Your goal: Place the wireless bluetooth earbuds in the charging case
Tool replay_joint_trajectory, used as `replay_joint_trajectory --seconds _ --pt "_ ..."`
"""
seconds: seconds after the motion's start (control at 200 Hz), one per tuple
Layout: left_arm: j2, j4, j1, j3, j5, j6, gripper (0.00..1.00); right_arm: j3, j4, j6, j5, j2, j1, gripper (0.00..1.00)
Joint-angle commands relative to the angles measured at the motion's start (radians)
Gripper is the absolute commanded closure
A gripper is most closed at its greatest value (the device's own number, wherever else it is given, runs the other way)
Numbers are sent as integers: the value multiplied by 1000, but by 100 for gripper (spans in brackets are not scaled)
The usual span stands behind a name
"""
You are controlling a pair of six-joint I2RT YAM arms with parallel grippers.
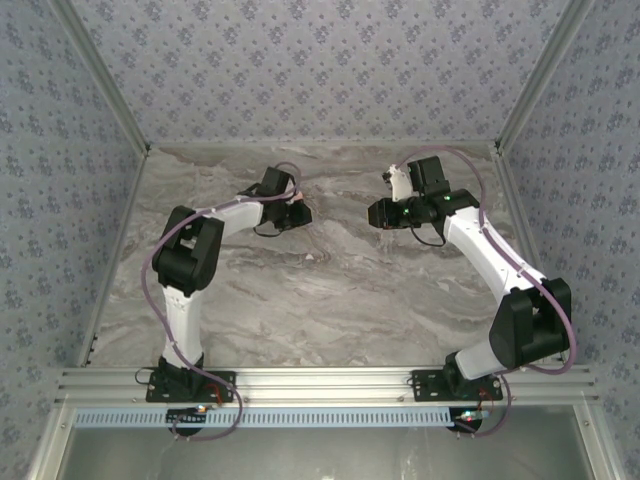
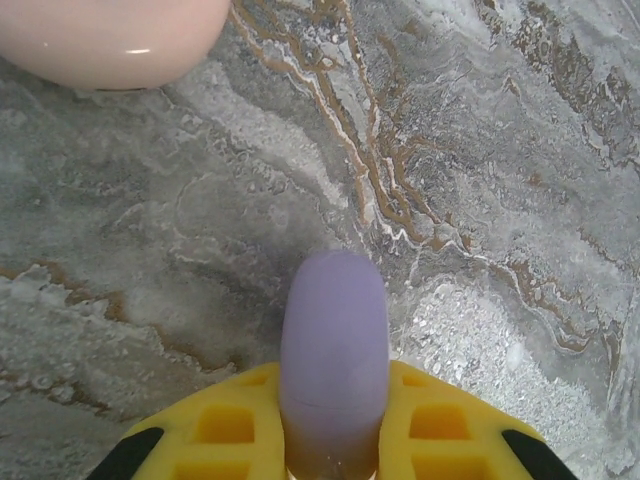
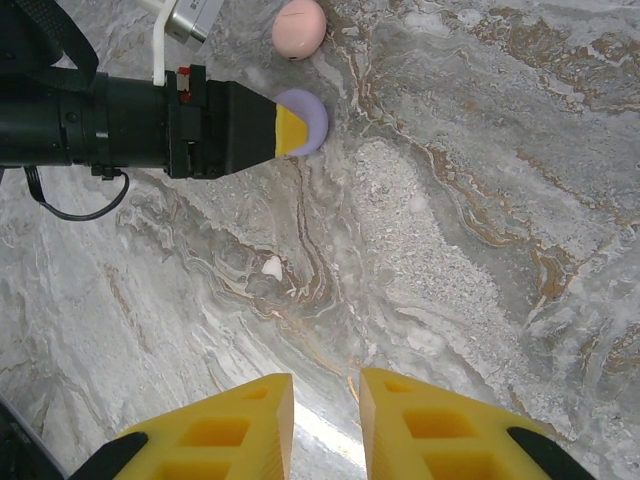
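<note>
left hand (image 2: 333,405) is pinching the lilac disc (image 2: 334,330) edge-on between its yellow fingers (image 2: 440,425), over the marbled surface (image 2: 500,200). the pink disc (image 2: 110,35) lies on the surface just ahead of it. right hand (image 3: 327,405) has its fingers slightly spread, nothing between them

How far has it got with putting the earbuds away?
Hardly started: nothing looks inserted yet. In hand: the left gripper pinches a lilac disc. The right gripper hangs empty, jaws slightly apart. To do: a salmon-pink disc sits apart from both grippers.
</note>
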Motion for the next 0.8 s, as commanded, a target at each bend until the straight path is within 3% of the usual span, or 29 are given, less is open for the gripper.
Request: replay_joint_trajectory --seconds 0.0,0.38,0.595,0.795 --pt "22 -32 1 22 -7 -14 82 3 -24 6 18 -22 -6 75" --pt "5 -102 2 35 -70 48 60 -6 -57 -3 69 -25 -15 73" --pt "-80 -122 2 0 -132 95 45 -19 -54 -6 158 -37 -28 69" --pt "-205 -139 2 -65 -224 156 37 -26 -50 -13 291 -52 -37 63"
